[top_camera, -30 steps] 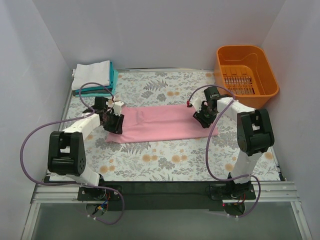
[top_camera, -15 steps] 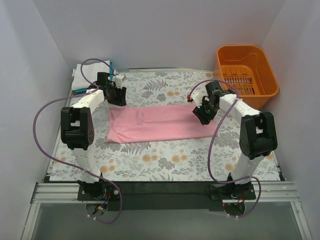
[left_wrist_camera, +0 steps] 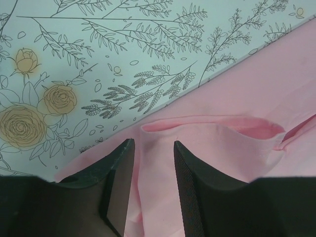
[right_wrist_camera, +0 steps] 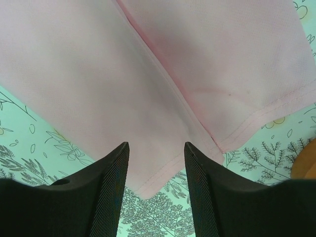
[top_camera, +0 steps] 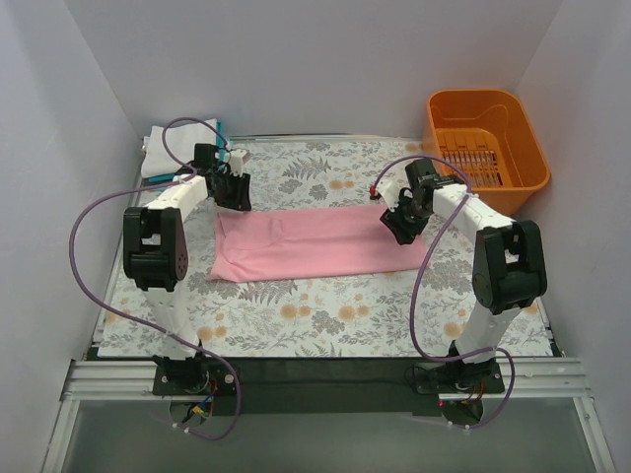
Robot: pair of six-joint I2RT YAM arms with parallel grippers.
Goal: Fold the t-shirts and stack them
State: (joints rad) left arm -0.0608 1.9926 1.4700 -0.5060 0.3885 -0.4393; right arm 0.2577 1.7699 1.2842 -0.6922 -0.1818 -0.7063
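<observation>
The light pink t-shirt (top_camera: 315,241) lies folded into a long strip across the middle of the table. My left gripper (top_camera: 229,192) is at its far left corner. In the left wrist view the gripper (left_wrist_camera: 153,143) is open, with a raised fold of the pink shirt (left_wrist_camera: 212,138) between its fingers. My right gripper (top_camera: 401,223) is at the shirt's far right end. In the right wrist view it (right_wrist_camera: 156,145) is open just above a hemmed corner of the pink shirt (right_wrist_camera: 148,74). A white folded t-shirt (top_camera: 163,153) sits at the far left corner, with a sliver of the teal one (top_camera: 216,127) beside it.
An orange plastic basket (top_camera: 483,138) stands at the far right corner, on the floral tablecloth (top_camera: 325,315). White walls close in the left, back and right sides. Purple cables loop from both arms.
My left gripper has moved from the shirt's near left corner to its far left corner, and the left end lies about as it did before. My right gripper has shifted slightly farther back.
</observation>
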